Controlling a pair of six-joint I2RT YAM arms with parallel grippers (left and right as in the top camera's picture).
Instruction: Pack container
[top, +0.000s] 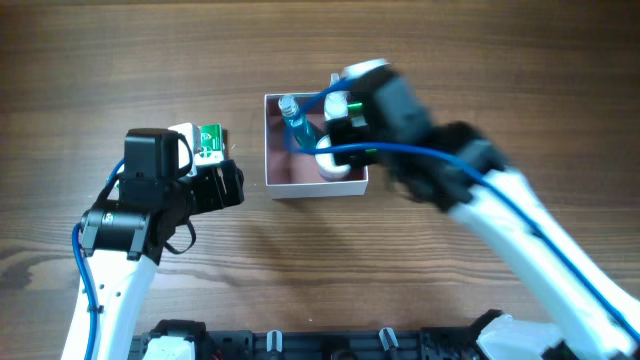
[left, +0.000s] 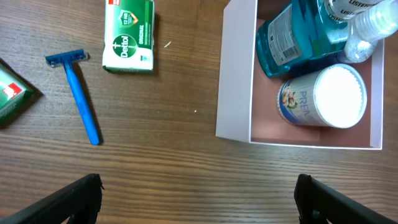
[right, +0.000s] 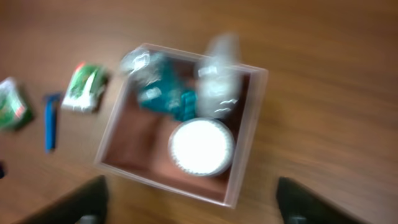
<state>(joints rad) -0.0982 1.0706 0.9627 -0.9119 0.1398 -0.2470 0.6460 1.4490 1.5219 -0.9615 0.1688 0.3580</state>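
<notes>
We find the square, shallow box with white outer walls and a dusty pink floor just above the centre of the overhead frame, resting flat on the brown wooden table. It already holds three things. A translucent blue mouthwash bottle and a small clear plastic bottle stand along its far side, and a round jar with a white lid stands in front of them. We judge they were stood upright, with the bottles rising above the low walls, and they leave a bare strip of pink floor towards the left wall. The right gripper hangs over the box with its two fingers spread wide and nothing between them. Its view is blurred, so we cannot say more than that. The left gripper is also wide open and empty. It is well above the table, left of the box in the overhead frame. From there its camera takes in the unpacked things in the upper left of its view: a green cardboard Dettol soap carton, a blue plastic disposable razor and, cut by the left edge, a green and red packet. All three lie flat and apart from one another, which should let open fingers straddle each in turn. We reckon the packing is about half done.
</notes>
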